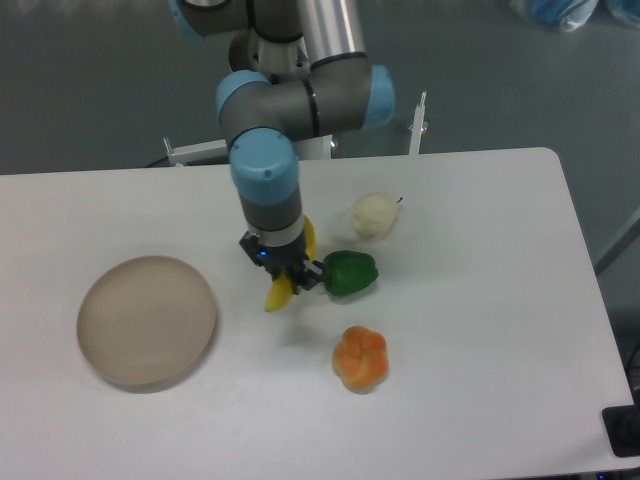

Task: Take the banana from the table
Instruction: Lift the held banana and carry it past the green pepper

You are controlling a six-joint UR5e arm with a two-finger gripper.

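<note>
The bright yellow banana (279,295) is held above the white table (480,330) near its middle. It runs from behind the wrist down to a tip at the lower left. My gripper (288,278) points straight down over the banana's middle, with a finger on each side, and looks shut on it. The banana is lifted clear of the tabletop. Its middle part is hidden by the gripper body.
A green pepper (351,273) sits right beside the gripper's finger on the picture's right. A pale round fruit (375,215) lies behind it. An orange lobed fruit (360,359) lies in front. A round tan plate (147,319) stands at the left.
</note>
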